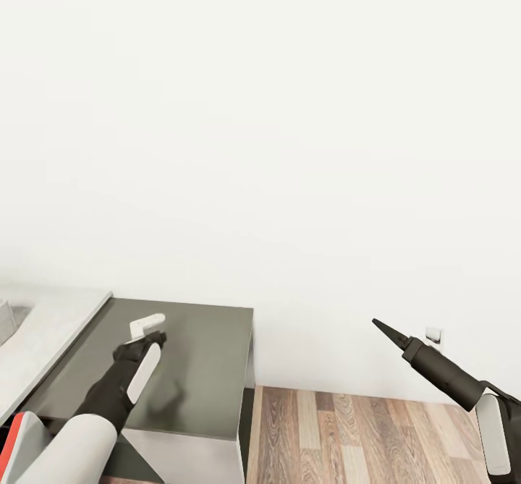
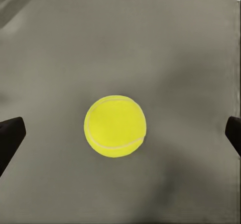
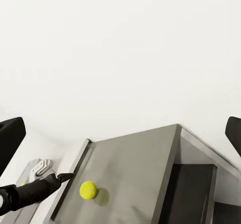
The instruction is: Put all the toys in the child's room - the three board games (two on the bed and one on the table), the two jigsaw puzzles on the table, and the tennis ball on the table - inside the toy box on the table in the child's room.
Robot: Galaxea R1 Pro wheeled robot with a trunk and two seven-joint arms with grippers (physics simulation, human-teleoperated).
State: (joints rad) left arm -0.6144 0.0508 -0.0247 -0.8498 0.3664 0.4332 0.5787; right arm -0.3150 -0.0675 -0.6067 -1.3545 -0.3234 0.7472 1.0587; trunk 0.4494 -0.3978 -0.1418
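Your left gripper [image 2: 120, 133], jaws spread wide, hovers above the small yellow-green tennis ball [image 2: 115, 126] lying on the dark-grey cabinet top [image 1: 202, 354]: the pick-up step. Next, descend centred and close. A sphere, it has no long axis. Your right gripper [image 3: 120, 133] is open, empty.

A small round yellow-green tennis ball [image 2: 115, 126] with pale seams. It lies on the flat dark-grey cabinet top [image 2: 165, 48]; wood-plank floor [image 1: 376, 437] streaked brown

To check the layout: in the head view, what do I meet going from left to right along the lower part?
White desk top → left tool over the dark cabinet top → wood floor → right tool.
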